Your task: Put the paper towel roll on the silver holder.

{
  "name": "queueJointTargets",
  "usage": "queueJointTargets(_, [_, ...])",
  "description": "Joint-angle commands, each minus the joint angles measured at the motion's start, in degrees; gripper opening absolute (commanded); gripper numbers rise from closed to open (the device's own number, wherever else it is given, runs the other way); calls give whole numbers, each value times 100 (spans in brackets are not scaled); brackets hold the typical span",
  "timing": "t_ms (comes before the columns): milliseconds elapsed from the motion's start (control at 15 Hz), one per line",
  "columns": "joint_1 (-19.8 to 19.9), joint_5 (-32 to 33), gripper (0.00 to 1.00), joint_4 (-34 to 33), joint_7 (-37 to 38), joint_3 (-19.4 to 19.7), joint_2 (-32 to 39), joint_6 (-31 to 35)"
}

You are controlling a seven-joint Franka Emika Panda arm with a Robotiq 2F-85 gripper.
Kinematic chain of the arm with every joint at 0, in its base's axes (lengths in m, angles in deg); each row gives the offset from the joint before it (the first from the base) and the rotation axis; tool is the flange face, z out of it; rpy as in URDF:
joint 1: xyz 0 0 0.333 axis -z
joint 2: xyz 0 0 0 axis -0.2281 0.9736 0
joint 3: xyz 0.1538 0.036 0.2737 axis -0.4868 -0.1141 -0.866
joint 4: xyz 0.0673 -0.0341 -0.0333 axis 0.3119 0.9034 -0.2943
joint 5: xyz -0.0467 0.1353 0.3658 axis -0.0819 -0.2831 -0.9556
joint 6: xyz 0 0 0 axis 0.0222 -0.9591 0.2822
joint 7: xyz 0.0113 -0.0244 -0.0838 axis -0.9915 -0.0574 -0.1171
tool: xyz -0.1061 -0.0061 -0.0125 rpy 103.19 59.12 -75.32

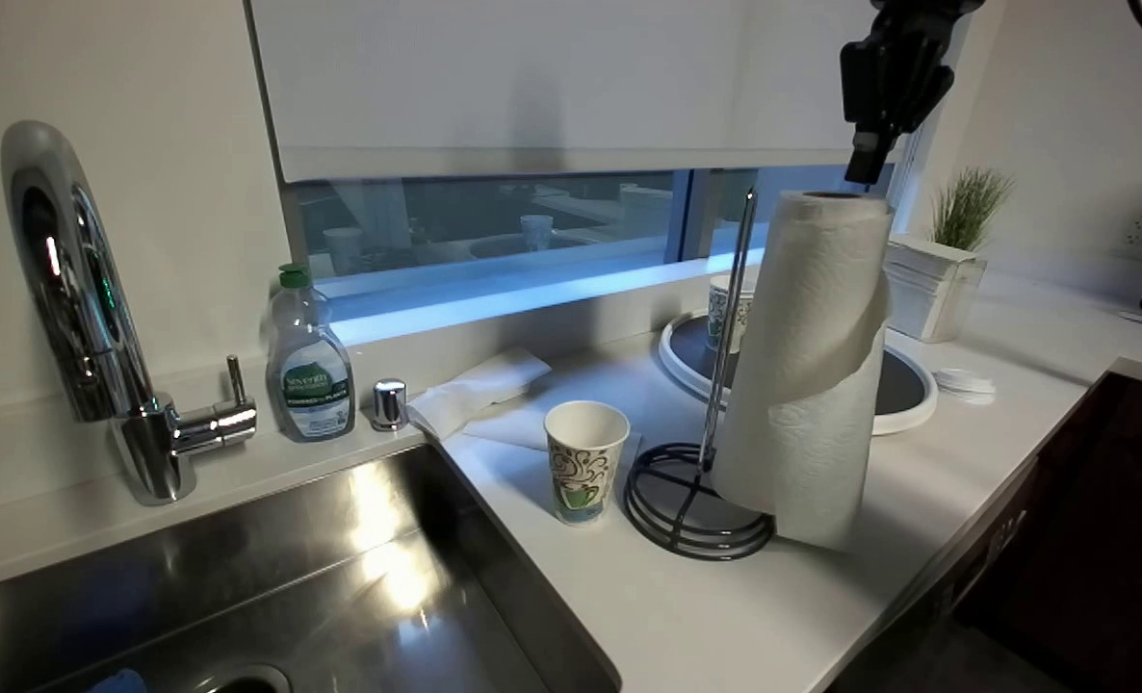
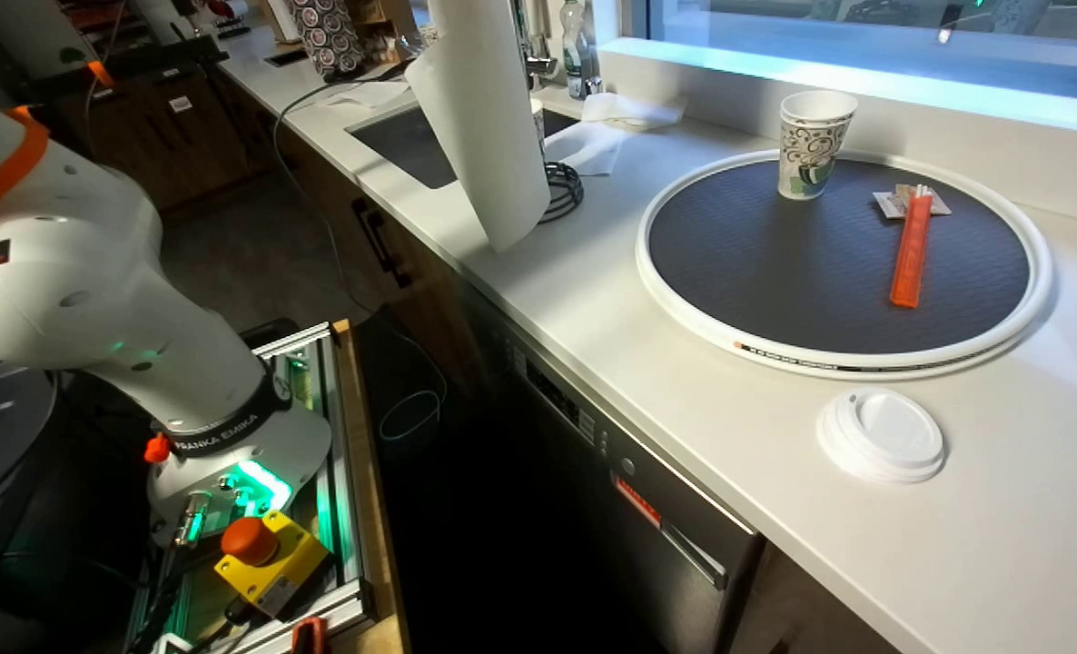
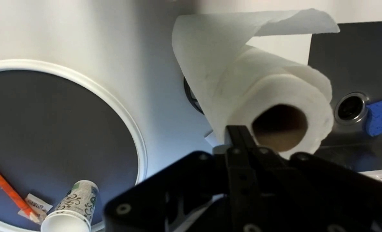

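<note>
The paper towel roll (image 1: 812, 366) is a tall white cylinder with a loose sheet on its side. It stands slightly tilted beside the silver holder (image 1: 732, 308), whose rod rises outside the roll. The roll's lower end overlaps the ringed base in view; I cannot tell if it rests on it. The roll (image 2: 493, 136) and part of the base (image 2: 568, 195) show in an exterior view. My gripper (image 1: 865, 175) is at the roll's top rim. In the wrist view the gripper (image 3: 237, 129) has its fingertips pinching the roll's wall, beside its core hole (image 3: 279, 125).
A patterned paper cup (image 1: 585, 467) stands left of the holder, near the sink (image 1: 340, 577). A round dark tray (image 2: 756, 291) holds another cup (image 2: 813, 150) and an orange packet (image 2: 911, 259). A white lid lies near the counter edge. A planter (image 1: 932, 289) stands behind.
</note>
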Motion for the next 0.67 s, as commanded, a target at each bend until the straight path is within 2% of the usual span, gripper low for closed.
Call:
queueJointTargets(0, [-53, -129, 0, 354, -103, 36, -158, 169])
queueJointTargets(600, [-89, -91, 0, 609, -99, -6, -108, 384])
